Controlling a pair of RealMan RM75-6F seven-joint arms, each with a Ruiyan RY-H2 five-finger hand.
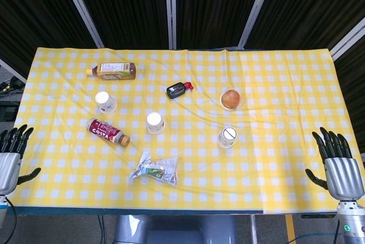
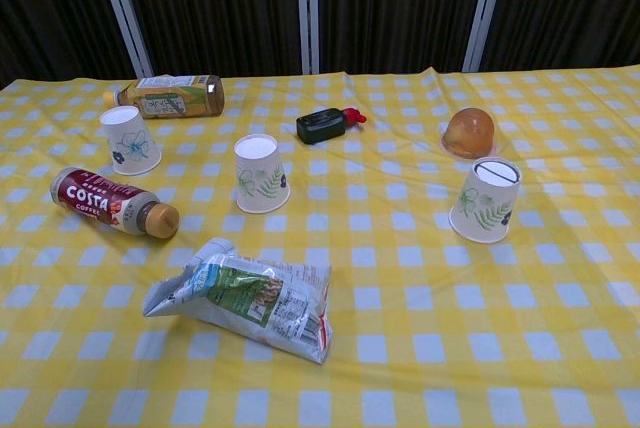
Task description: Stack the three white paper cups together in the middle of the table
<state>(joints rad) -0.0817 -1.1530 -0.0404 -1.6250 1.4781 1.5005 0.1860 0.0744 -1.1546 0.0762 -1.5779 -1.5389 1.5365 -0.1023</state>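
Three white paper cups with leaf prints stand upside down and apart on the yellow checked table (image 1: 285, 84). One cup (image 1: 106, 102) (image 2: 130, 140) is at the left, one (image 1: 155, 122) (image 2: 261, 174) near the middle, one (image 1: 227, 137) (image 2: 486, 200) at the right. My left hand (image 1: 11, 155) hangs at the table's left edge, fingers spread, holding nothing. Off the right front corner my right hand (image 1: 339, 167) is likewise spread and empty. Neither hand shows in the chest view.
A tea bottle (image 1: 114, 71) (image 2: 170, 95) lies at the back left, a Costa coffee bottle (image 1: 106, 131) (image 2: 113, 201) beside the left cup. A snack bag (image 1: 155, 169) (image 2: 245, 296) lies in front; a black bottle (image 1: 177, 89) (image 2: 323, 125) and an orange bun (image 1: 230, 98) (image 2: 469, 132) sit further back.
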